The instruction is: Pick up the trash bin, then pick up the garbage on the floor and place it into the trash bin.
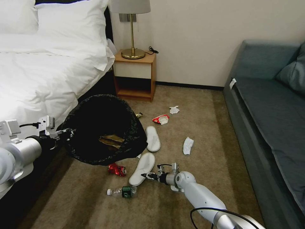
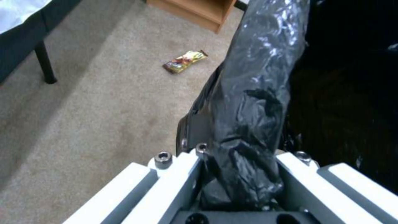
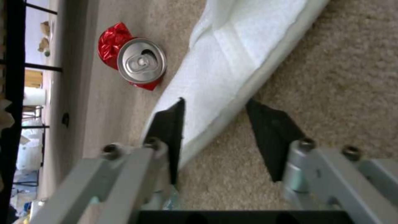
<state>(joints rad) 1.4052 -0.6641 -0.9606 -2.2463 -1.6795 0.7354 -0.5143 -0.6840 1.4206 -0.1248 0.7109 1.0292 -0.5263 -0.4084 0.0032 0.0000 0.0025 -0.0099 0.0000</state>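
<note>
My left gripper [image 1: 67, 133] holds the trash bin [image 1: 105, 130] by its rim, jaws clamped, near the bed [image 1: 41, 70]. My right gripper [image 3: 215, 124], jaws partly open, straddles the near slipper [image 1: 142, 168] edge on the floor.

This is a hotel-style bedroom. A bed [image 1: 47, 63] made up with white linen and plump pillows [image 1: 68, 19] stands against the wall. Just beside the bed is a wooden nightstand [image 1: 135, 76] bearing a brass lamp [image 1: 132, 31] with a pale shade. Across the tan carpet [image 1: 206, 127] from the bed sits a blue-grey sofa [image 1: 270, 111] with a cushion. Flat white slippers [image 1: 153, 138] lie on the carpet between bed and sofa.
</note>
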